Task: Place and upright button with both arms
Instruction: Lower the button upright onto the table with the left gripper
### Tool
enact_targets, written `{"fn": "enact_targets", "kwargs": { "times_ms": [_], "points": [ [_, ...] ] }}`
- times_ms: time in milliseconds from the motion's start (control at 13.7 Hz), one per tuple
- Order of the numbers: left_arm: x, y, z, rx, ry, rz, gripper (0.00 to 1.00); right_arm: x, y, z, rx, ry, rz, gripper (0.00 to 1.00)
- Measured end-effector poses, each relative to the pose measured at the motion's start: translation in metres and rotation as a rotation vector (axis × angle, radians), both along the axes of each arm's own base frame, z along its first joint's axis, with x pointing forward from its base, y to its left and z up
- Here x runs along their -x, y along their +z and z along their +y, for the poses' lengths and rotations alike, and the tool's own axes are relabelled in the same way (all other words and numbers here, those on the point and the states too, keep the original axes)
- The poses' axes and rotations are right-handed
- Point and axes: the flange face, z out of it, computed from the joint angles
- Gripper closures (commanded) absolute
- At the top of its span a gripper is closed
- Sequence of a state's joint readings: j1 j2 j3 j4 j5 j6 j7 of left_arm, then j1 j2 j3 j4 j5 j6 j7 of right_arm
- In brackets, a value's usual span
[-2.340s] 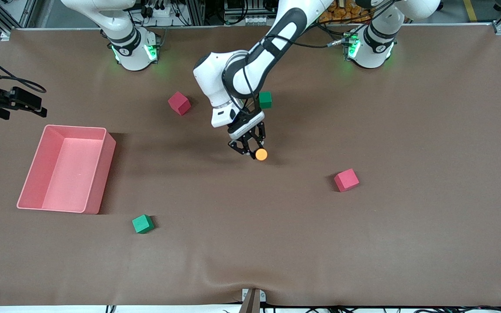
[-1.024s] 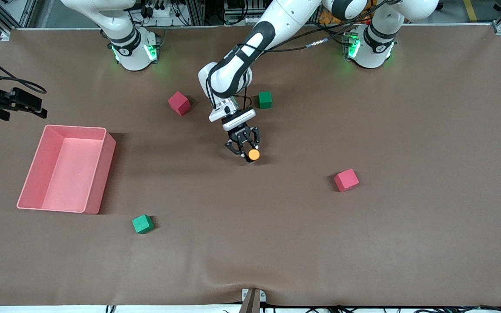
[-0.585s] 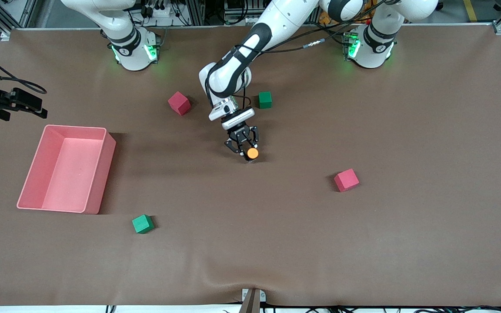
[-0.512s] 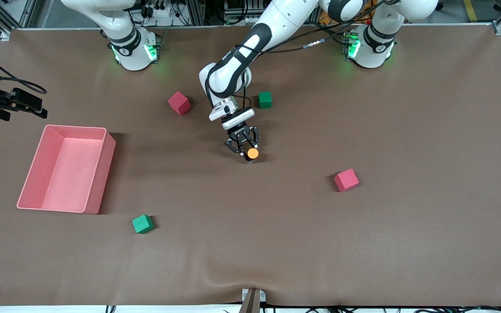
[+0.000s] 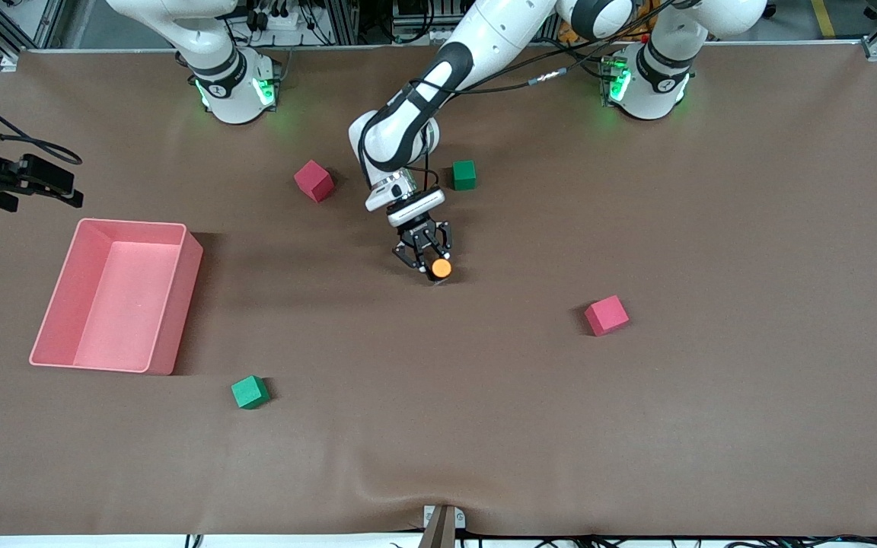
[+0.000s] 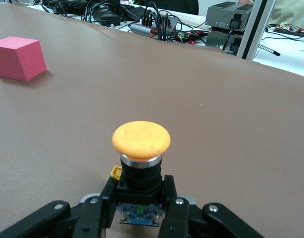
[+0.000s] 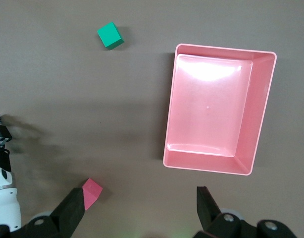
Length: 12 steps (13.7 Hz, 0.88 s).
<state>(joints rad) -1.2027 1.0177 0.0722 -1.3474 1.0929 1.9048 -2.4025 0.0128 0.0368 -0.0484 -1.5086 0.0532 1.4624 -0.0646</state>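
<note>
Pinching the black body of the button (image 6: 141,163), the left gripper (image 5: 423,255) sets it low on the worktop (image 5: 636,426) near the middle, orange cap up, likely so it stands upright when let go. A green cube (image 5: 464,174) lies farther from the front camera. The right gripper (image 7: 142,210) waits spread wide above the pink bin (image 7: 216,109).

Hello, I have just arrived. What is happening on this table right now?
The left gripper is shut on the button at the middle of the table. It grips the black body; the orange cap points toward the front camera. The right gripper waits, open, high above the pink tray. Red and green cubes lie scattered and untouched.
</note>
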Motion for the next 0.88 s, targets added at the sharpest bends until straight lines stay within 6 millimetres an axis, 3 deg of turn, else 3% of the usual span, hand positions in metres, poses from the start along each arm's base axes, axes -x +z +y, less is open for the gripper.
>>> {"fn": "enact_targets", "kwargs": {
  "times_ms": [219,439,731,877],
  "points": [
    [0.0018,-0.0111,0.0027,-0.015,-0.005,0.0,0.91,0.0,0.0,0.0,0.0,0.0,0.0,0.0],
    [0.0015,-0.0105,0.0021,-0.015,-0.004,-0.003,0.61,0.0,0.0,0.0001,0.0,0.0,0.0,0.0],
    [0.0013,-0.0101,0.0018,-0.015,-0.007,-0.005,0.46,0.0,0.0,-0.0001,0.0,0.0,0.0,0.0],
    [0.001,-0.0098,0.0014,-0.019,-0.015,-0.012,0.23,0.0,0.0,-0.0001,0.0,0.0,0.0,0.0]
  ]
}}
